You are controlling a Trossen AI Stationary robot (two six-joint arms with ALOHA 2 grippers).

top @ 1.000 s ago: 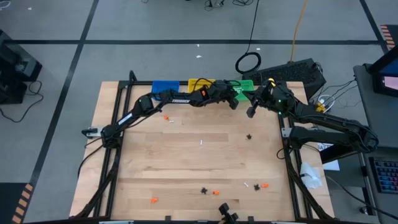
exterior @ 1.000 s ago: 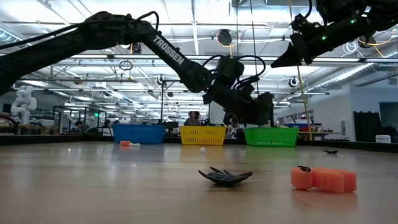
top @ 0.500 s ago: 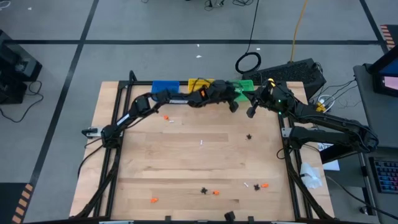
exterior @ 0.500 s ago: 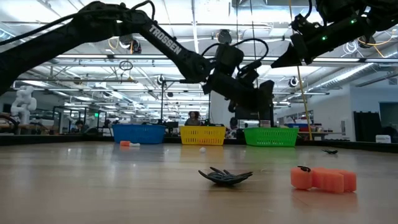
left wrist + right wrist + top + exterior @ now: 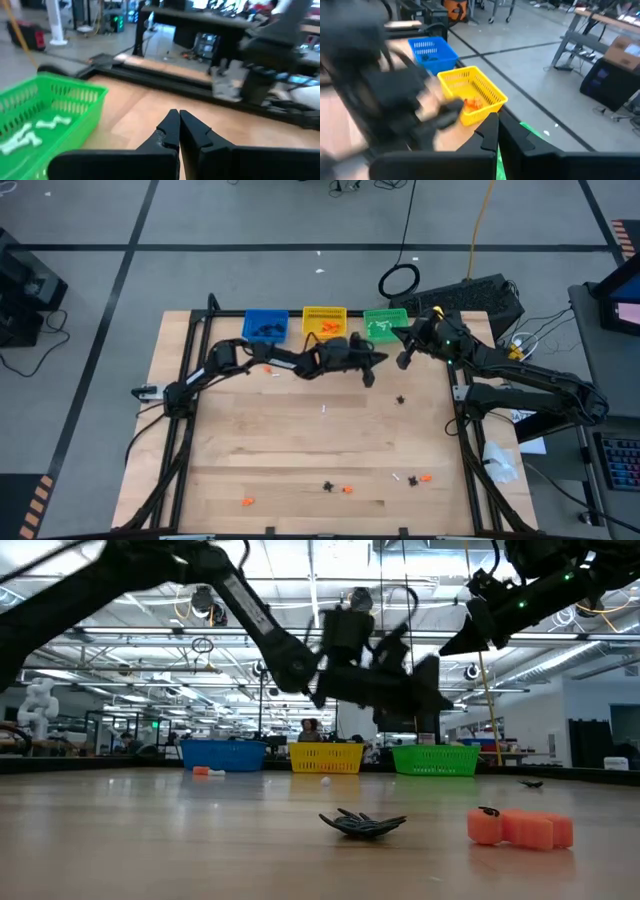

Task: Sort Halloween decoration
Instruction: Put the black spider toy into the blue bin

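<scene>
Seen from above, a wooden table (image 5: 300, 450) carries 3 small bins in a row along its far edge. From left to right: a blue bin (image 5: 265, 326) holding dark pieces, a yellow bin (image 5: 324, 320) holding orange pieces, and a green bin (image 5: 384, 322) holding white pieces.

The left gripper (image 5: 370, 374) hangs above the table just in front of the green bin, fingers pressed together, holding nothing. The right gripper (image 5: 405, 359) is raised beside the green bin, its fingers also closed and empty.

Halloween decoration (image 5: 347, 489) pieces lie scattered on the table: orange ones near the blue bin and along the near edge, and a black spider (image 5: 401, 398) toward the right.
</scene>
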